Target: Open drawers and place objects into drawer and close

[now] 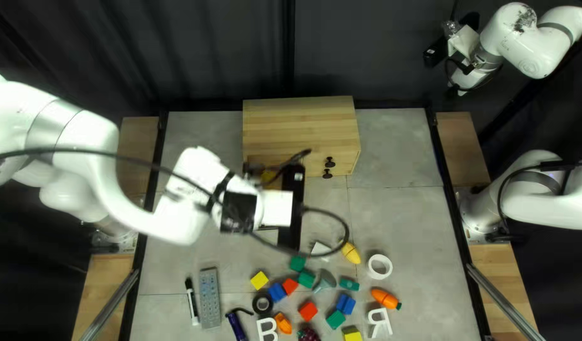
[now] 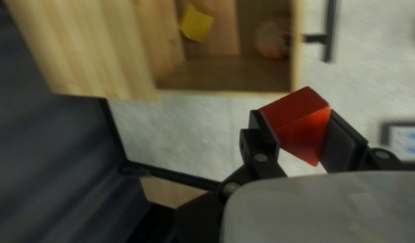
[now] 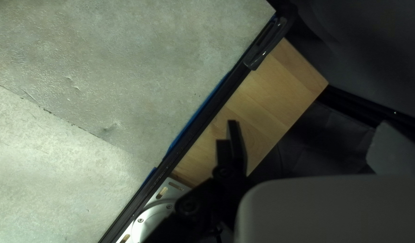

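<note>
In the top left view my left gripper (image 1: 294, 205) is over the open drawer of the wooden cabinet (image 1: 303, 129), its tips hidden. The left wrist view has my left gripper (image 2: 302, 135) shut on a red block (image 2: 299, 119), near the front corner of the drawer (image 2: 297, 49). Inside the drawer are a yellow block (image 2: 197, 23) and a blurred round object (image 2: 271, 39). My right gripper (image 1: 439, 52) is raised at the top right of the top left view; in the right wrist view my right gripper (image 3: 304, 144) is open and holds nothing.
A black drawer handle (image 2: 329, 33) sticks out from the drawer front. Several blocks, a white ring (image 1: 380, 266), a toy carrot (image 1: 385, 298), a funnel (image 1: 324, 280), a remote (image 1: 210, 298) and a marker (image 1: 192, 302) lie nearer the table's near edge.
</note>
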`<action>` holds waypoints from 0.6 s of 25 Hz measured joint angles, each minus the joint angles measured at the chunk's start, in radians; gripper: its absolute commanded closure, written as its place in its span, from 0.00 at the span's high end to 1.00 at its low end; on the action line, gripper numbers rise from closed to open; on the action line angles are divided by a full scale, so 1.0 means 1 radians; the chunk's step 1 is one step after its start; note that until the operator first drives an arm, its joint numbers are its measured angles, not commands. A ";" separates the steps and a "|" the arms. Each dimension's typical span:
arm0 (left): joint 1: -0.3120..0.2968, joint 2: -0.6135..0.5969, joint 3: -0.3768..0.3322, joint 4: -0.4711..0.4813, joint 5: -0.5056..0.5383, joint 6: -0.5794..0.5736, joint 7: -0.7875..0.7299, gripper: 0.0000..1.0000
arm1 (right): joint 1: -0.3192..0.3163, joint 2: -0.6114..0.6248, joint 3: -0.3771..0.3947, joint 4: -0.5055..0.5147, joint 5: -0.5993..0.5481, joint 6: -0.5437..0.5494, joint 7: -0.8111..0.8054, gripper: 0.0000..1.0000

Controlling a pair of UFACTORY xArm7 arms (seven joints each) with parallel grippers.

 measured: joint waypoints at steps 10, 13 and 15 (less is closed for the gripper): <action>0.007 -0.060 0.016 -0.128 -0.044 -0.142 -0.052 1.00 | 0.000 0.000 0.000 0.000 0.000 0.000 0.000 1.00; -0.046 -0.050 -0.030 -0.088 -0.097 -0.094 -0.030 1.00 | 0.000 0.000 0.000 0.000 0.000 0.000 0.000 1.00; -0.084 -0.034 -0.064 -0.065 -0.127 -0.071 -0.007 1.00 | 0.000 0.000 0.000 0.000 0.000 0.000 0.000 1.00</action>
